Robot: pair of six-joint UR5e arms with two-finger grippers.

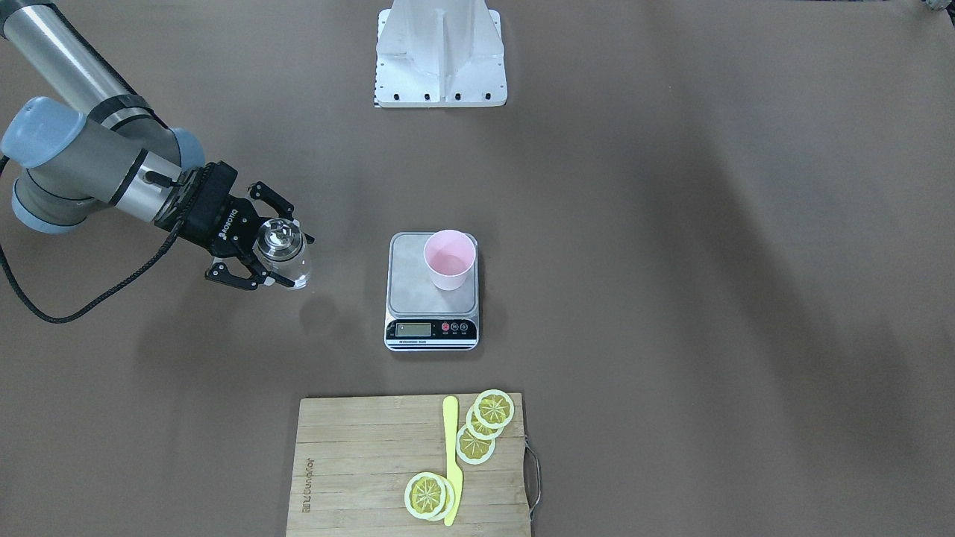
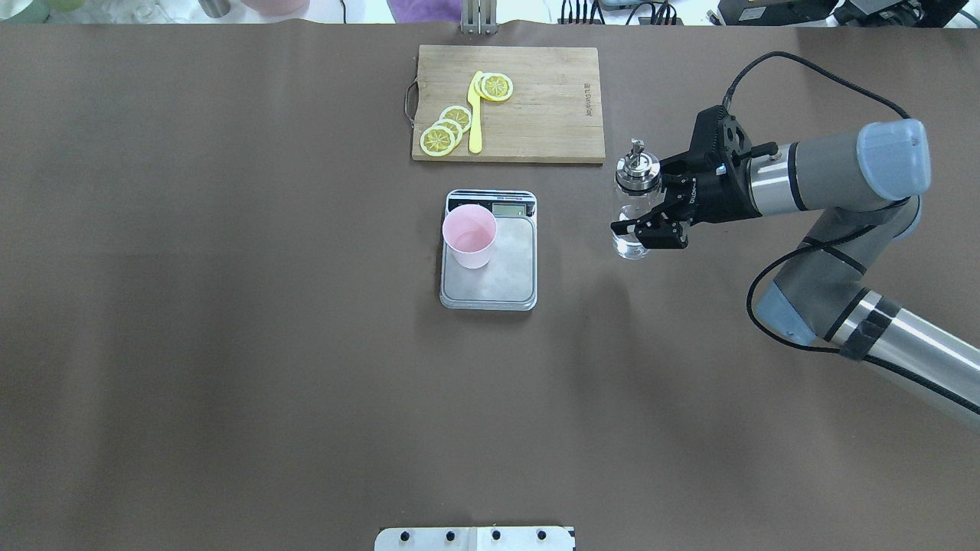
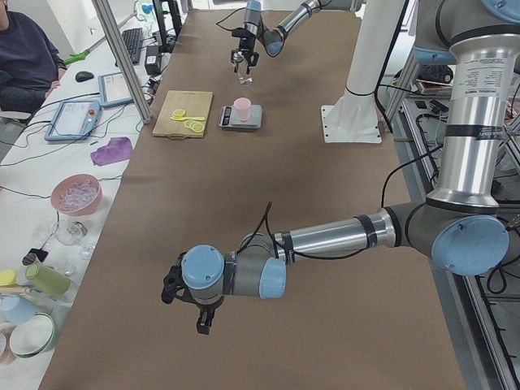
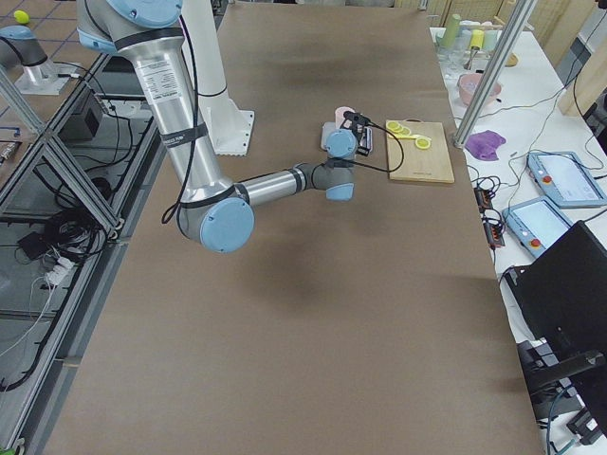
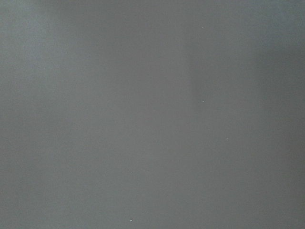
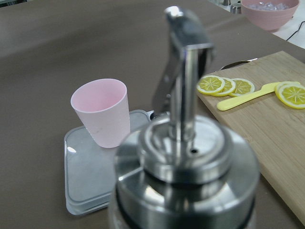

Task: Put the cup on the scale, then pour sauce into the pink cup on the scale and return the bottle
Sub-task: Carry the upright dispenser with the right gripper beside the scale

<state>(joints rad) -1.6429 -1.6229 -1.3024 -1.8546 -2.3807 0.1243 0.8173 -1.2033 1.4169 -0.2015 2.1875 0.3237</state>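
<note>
The pink cup [image 1: 449, 257] [image 2: 469, 233] stands upright on the scale [image 1: 418, 291] [image 2: 511, 268], toward one side of the platform. My right gripper [image 1: 295, 261] [image 2: 629, 214] is shut on the bottle [image 1: 282, 250] [image 2: 635, 195], holding it upright above the table, well to the scale's side. Clear sauce [image 2: 632, 245] shows at the bottle's bottom. The right wrist view looks over the chrome spout [image 6: 186, 119] toward the cup [image 6: 101, 112]. My left gripper [image 3: 203, 321] hangs over bare table far from the scale; I cannot tell its state.
A wooden cutting board [image 1: 358, 462] [image 2: 551, 99] with lemon slices [image 2: 448, 128] and a yellow knife [image 2: 475, 115] lies beyond the scale. The white robot base [image 1: 440, 60] sits at the near table edge. A person [image 3: 24, 57] sits beside the table.
</note>
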